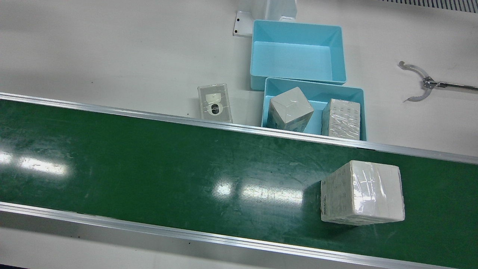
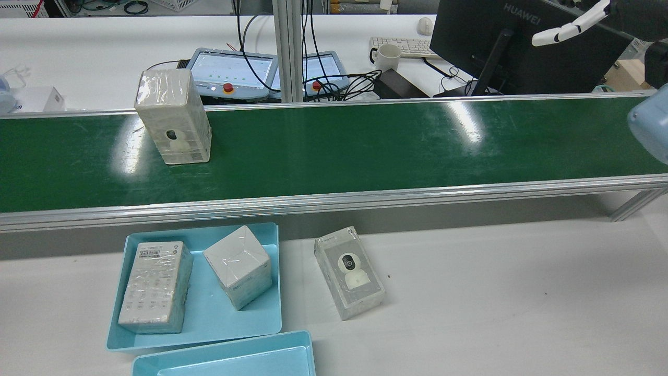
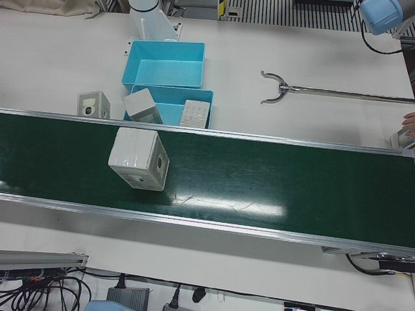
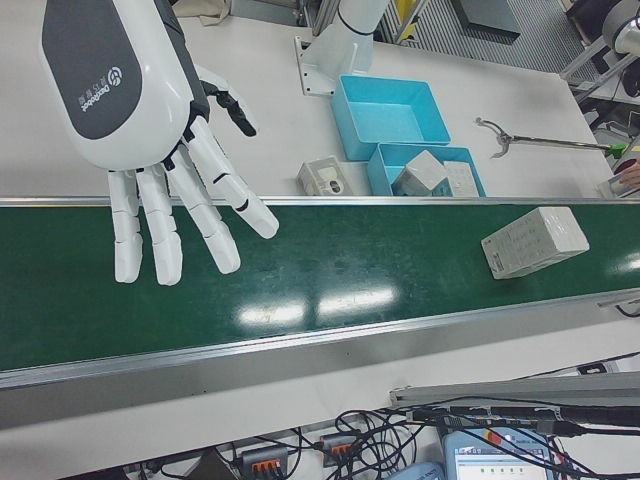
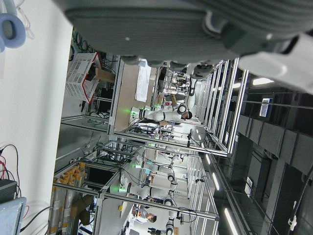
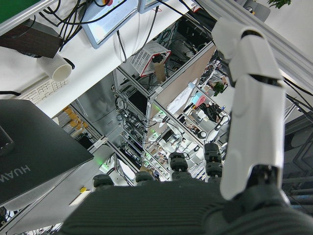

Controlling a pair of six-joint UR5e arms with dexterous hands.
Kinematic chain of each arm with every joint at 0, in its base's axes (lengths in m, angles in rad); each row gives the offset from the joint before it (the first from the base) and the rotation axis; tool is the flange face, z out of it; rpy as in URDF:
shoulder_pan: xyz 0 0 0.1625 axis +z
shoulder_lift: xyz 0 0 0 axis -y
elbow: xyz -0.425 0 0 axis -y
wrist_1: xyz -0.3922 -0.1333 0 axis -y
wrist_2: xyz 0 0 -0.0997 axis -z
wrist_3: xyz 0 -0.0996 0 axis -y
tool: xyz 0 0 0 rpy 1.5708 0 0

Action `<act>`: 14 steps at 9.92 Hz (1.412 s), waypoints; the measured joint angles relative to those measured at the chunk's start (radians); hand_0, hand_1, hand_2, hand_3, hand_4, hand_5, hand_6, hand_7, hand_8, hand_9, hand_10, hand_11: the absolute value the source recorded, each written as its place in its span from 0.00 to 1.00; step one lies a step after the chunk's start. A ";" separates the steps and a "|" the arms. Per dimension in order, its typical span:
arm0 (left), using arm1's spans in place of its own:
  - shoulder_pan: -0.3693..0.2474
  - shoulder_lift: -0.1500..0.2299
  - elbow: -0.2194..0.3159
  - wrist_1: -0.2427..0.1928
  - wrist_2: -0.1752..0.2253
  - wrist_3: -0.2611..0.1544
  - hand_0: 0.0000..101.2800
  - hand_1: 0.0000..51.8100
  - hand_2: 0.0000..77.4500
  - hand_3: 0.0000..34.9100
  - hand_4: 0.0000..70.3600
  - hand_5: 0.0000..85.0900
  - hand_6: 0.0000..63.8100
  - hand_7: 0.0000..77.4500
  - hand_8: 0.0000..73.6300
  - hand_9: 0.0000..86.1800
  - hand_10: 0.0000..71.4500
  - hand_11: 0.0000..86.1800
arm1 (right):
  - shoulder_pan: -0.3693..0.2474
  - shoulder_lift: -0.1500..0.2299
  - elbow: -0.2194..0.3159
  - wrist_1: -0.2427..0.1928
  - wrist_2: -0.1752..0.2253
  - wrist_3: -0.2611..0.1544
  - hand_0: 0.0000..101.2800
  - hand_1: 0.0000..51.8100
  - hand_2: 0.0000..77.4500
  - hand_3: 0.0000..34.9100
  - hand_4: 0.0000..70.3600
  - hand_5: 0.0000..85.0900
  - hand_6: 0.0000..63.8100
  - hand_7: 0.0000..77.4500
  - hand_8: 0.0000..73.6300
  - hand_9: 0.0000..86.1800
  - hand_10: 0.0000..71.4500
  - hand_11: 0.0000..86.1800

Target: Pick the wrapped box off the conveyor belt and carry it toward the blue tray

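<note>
The wrapped box (image 1: 362,192) stands on the green conveyor belt (image 1: 149,168). It also shows in the rear view (image 2: 173,117), the left-front view (image 3: 138,159) and the right-front view (image 4: 534,241). The near blue tray (image 1: 267,97) lies beside the belt and holds two wrapped boxes (image 1: 290,108). My right hand (image 4: 150,130) hangs open and empty above the belt, far from the box; its fingertips (image 2: 569,26) show in the rear view. My left hand (image 5: 195,24) shows only as its palm in its own view, aimed at the room.
A second, empty blue tray (image 1: 297,52) sits behind the first. A loose boxed camera (image 1: 214,102) lies on the white table by the belt. A grabber tool (image 1: 422,84) lies on the table. A person's hand (image 3: 408,123) shows at the belt's end.
</note>
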 joint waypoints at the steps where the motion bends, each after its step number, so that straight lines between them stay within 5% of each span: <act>1: 0.000 0.000 0.000 0.000 0.000 0.000 0.00 0.00 0.01 0.00 0.01 0.01 0.01 0.01 0.00 0.00 0.00 0.00 | -0.001 -0.007 0.001 0.000 0.000 0.000 0.46 0.36 0.34 0.57 0.03 0.17 0.00 0.00 0.00 0.01 0.00 0.02; 7: 0.000 0.000 0.000 0.000 0.000 0.000 0.00 0.00 0.01 0.00 0.01 0.01 0.01 0.01 0.00 0.00 0.01 0.00 | -0.016 -0.030 0.006 -0.004 0.007 -0.004 0.46 0.37 0.34 0.61 0.01 0.15 0.00 0.01 0.00 0.01 0.00 0.02; 11: 0.000 0.000 0.000 0.000 0.000 0.000 0.00 0.00 0.01 0.00 0.01 0.01 0.01 0.01 0.01 0.00 0.01 0.00 | -0.076 -0.015 0.002 -0.011 0.020 -0.045 0.48 0.41 0.39 0.86 0.01 0.09 0.00 0.00 0.00 0.01 0.00 0.02; 12: 0.000 0.000 0.000 0.000 0.000 0.000 0.00 0.00 0.01 0.00 0.01 0.01 0.01 0.01 0.01 0.00 0.01 0.00 | -0.088 0.000 0.005 -0.021 0.018 -0.049 0.51 0.48 0.42 0.87 0.00 0.03 0.00 0.00 0.00 0.01 0.00 0.02; 14: 0.000 0.000 0.000 0.000 0.000 0.000 0.00 0.00 0.01 0.00 0.01 0.01 0.01 0.01 0.01 0.00 0.01 0.00 | -0.052 0.023 0.056 -0.056 -0.032 -0.082 0.51 0.47 0.36 0.88 0.00 0.02 0.00 0.01 0.00 0.01 0.00 0.02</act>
